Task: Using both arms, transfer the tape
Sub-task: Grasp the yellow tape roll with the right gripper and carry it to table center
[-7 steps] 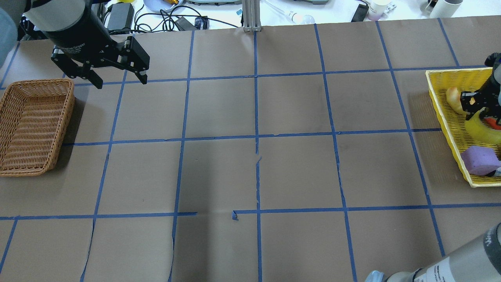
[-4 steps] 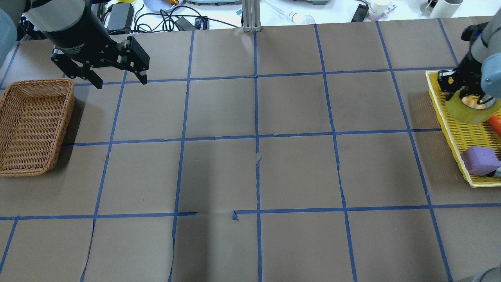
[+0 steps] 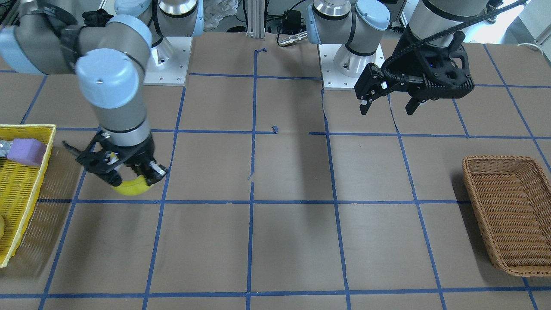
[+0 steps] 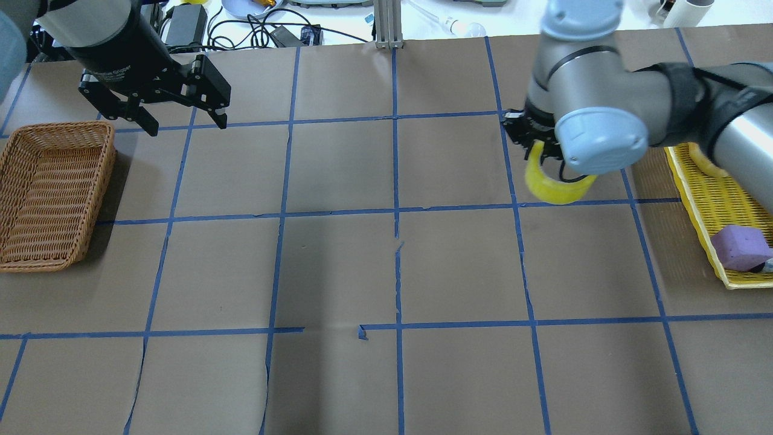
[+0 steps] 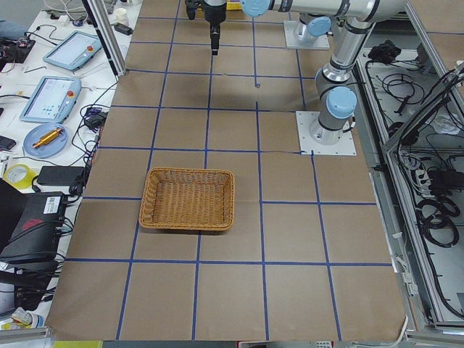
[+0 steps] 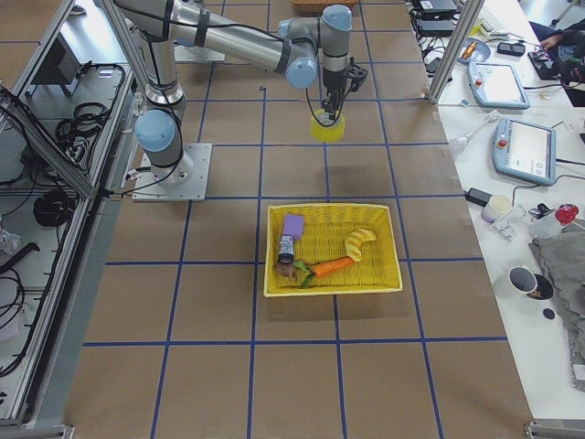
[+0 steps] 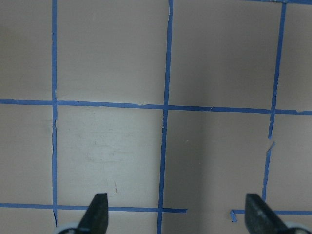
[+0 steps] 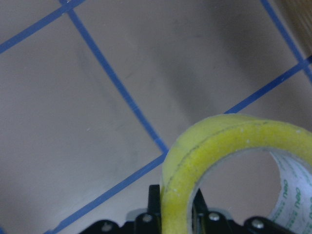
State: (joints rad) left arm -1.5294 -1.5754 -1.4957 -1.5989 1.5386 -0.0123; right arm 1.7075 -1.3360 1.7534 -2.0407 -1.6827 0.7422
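The yellow tape roll [image 4: 552, 188] hangs from my right gripper [image 4: 536, 150], which is shut on its rim and holds it above the table right of centre. The roll also shows in the front view [image 3: 131, 186], the right side view [image 6: 326, 128] and, close up, in the right wrist view [image 8: 219, 141], pinched between the jaws. My left gripper [image 4: 187, 125] is open and empty, high above the table's far left near the wicker basket [image 4: 18, 264]. It also shows in the front view [image 3: 386, 111], and its two fingers [image 7: 97, 214] are spread wide in the left wrist view.
The wicker basket [image 3: 499, 160] stands at the left end. A yellow mesh basket [image 4: 706, 199] at the right end holds a purple sponge [image 4: 740, 246], a banana [image 6: 358, 242] and a carrot [image 6: 331, 267]. Blue tape lines grid the brown table. Cables and devices lie beyond the far edge.
My right arm has lifted the tape out of the yellow basket and carried it left over the table. The left arm has not moved.
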